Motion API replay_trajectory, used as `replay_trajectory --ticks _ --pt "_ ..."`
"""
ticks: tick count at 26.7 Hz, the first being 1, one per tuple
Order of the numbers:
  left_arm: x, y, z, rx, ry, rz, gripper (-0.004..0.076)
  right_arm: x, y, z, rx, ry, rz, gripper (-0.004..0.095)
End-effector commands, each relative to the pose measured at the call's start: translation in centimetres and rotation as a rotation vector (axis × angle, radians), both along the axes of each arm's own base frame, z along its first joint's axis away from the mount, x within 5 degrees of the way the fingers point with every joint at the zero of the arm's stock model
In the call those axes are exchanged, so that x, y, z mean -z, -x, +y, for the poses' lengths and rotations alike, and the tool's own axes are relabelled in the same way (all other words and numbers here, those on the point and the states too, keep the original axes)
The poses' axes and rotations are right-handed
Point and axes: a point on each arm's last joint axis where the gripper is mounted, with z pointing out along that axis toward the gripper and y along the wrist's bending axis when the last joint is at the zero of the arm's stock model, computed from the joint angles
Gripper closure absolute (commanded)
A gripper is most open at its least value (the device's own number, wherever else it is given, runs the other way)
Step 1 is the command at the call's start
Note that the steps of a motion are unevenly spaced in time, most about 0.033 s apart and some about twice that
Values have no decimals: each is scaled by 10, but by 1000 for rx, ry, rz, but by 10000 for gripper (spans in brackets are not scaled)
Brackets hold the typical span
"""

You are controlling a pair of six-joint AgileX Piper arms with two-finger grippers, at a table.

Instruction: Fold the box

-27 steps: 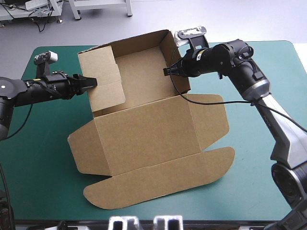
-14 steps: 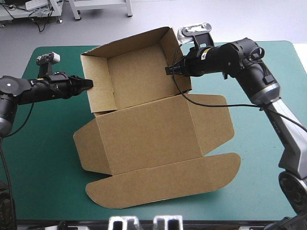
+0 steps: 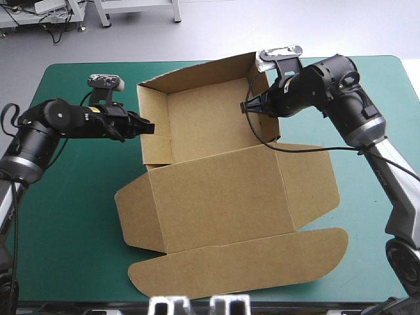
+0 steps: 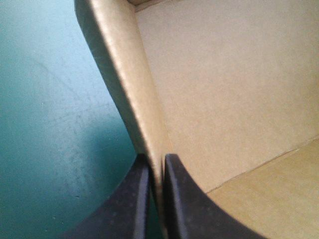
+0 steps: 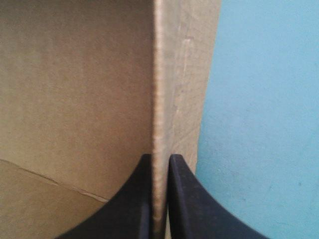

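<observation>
The box of cut brown cardboard [image 3: 216, 190] is held at the counter with the teal-green cover [image 3: 72, 210], its tray half raised off it toward the far edge with three walls standing and its lid panel with rounded flaps flat toward the near edge. The left hand [image 3: 149, 128] reaches in slanting downward from the counter's left side and is clamped on the top edge of the tray's left wall; in the left wrist view its two black fingers [image 4: 132, 204] are all but together, one inside the wall and one outside, with only the thickness of the board between them. The right hand [image 3: 246, 108] comes in from the right and pinches the tray's right wall in the same way: its black fingers [image 5: 134, 204] stand close on either face of the upright board, teal-green cover showing beyond the outer face.
</observation>
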Motion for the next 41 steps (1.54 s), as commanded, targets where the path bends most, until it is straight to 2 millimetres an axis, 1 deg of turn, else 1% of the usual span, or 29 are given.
replay_trajectory --ticks 1,3,6,11,14,16,19,23,25,28,29,33,34,36,38,39,41 --pt "-26 7 -25 15 15 -145 733 -2 8 3 1 -57 -30 907" --pt "-20 2 -31 12 17 -135 733 20 2 7 3 -41 22 907" --pt "-8 -8 -34 -9 19 -86 733 49 -8 18 -2 -63 93 907" --pt "19 -26 -39 -16 -4 -1 733 82 -27 35 -25 -100 170 908" --pt "35 -36 -41 -20 -23 38 733 100 -36 42 -21 -102 205 908" --pt "44 -42 -40 -28 -52 62 733 108 -40 45 -18 -105 225 908" --pt "59 -49 -41 -25 -83 93 733 114 -43 47 -15 -115 236 908" --pt "74 -57 -43 -23 -99 130 733 112 -45 48 -37 -114 199 908" --pt "78 -59 -44 -22 -102 143 733 112 -46 48 -57 -100 181 908" --pt "79 -62 -44 -12 -119 144 732 113 -46 46 -86 -58 166 887" --pt "76 -62 -44 -1 -128 141 732 113 -46 45 -88 -36 163 842" --pt "62 -65 -43 15 -154 117 717 114 -47 42 -85 -2 162 715" --pt "59 -65 -43 21 -164 116 702 114 -46 41 -83 5 166 678" --pt "55 -65 -42 27 -176 114 671 114 -46 41 -83 10 168 634" --pt "54 -65 -43 37 -183 126 556 114 -46 41 -83 11 168 555" --pt "56 -65 -43 45 -191 139 496 114 -46 41 -83 11 168 541" --pt "61 -66 -41 58 -229 154 322 114 -46 41 -83 6 168 541"
